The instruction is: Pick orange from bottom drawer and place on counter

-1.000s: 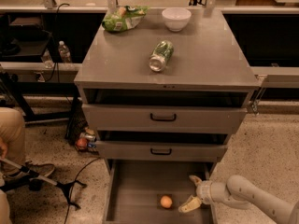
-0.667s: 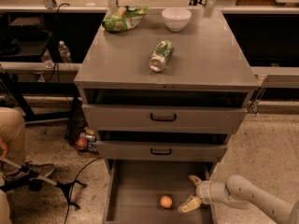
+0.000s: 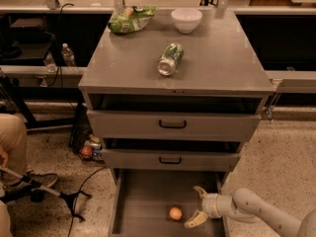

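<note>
View: the one camera, looking down on the cabinet.
Writing: a green can (image 3: 170,59) is lying sideways on the counter (image 3: 222,58) — print unreadable.
Room: speckled floor (image 3: 281,152) is surrounding the cabinet.
Orange (image 3: 175,213): sitting in the open bottom drawer (image 3: 143,201), just beside the gripper.
Gripper (image 3: 196,206): reaching into the drawer, fingers spread — gripping nothing.

In bottom drawer (image 3: 143,196), orange (image 3: 175,213) lies left of claw (image 3: 193,207).

Lighting: warm, dim, overhead. Counter (image 3: 222,68) evenly lit, faint sheen; white bowl (image 3: 186,19) brightest. Dark shadow under counter overhang; bottom drawer (image 3: 143,201) dimmer, where pale hand (image 3: 194,207), fingers spread, sits beside orange (image 3: 175,213).
</note>
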